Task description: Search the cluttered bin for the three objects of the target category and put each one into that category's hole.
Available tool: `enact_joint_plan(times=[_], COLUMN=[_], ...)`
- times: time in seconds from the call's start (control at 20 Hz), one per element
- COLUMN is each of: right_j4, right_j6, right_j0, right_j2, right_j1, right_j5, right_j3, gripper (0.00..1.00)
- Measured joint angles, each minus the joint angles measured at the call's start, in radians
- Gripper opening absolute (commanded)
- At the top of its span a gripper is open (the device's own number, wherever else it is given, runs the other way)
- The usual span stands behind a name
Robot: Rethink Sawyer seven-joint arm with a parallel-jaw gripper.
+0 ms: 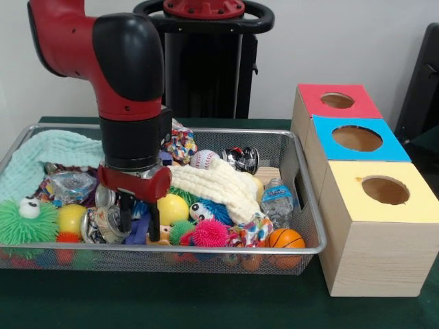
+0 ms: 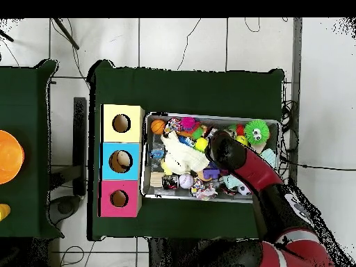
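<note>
My gripper [image 1: 140, 221] hangs low in the wire bin [image 1: 302, 251], open, its two black fingers [image 1: 127, 211] apart. The tips reach into the clutter over a blue piece [image 1: 138, 232], beside a crushed silver can [image 1: 101, 222] and a yellow ball [image 1: 172, 208]. Nothing is clearly held. Also in the bin lie a baseball [image 1: 204, 159], a basketball [image 1: 286, 238], a pink spiky ball [image 1: 210, 234], a green spiky ball [image 1: 27, 221], a crushed water bottle [image 1: 276, 199] and a dark crushed can [image 1: 241, 158]. In the overhead view the arm [image 2: 240, 163] covers the gripper.
Three wooden boxes stand beside the bin, each with a round hole: red [image 1: 337, 101], blue [image 1: 357, 138], yellow [image 1: 385, 190]. A cream cloth [image 1: 216, 182] and a mint towel [image 1: 41, 159] drape over the clutter. An orange object [image 2: 8, 156] sits on the neighbouring table.
</note>
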Motion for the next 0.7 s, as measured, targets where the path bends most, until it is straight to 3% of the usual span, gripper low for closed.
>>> enact_joint_plan(times=[0.4, 0.7], right_j4=[0.001, 0.0], right_j6=[0.0, 0.0], right_j0=[-0.004, -0.02], right_j2=[-0.001, -0.001], right_j1=[-0.019, -0.038], right_j5=[0.07, 0.205], right_j3=[0.007, 0.024], gripper=[1.0, 1.0])
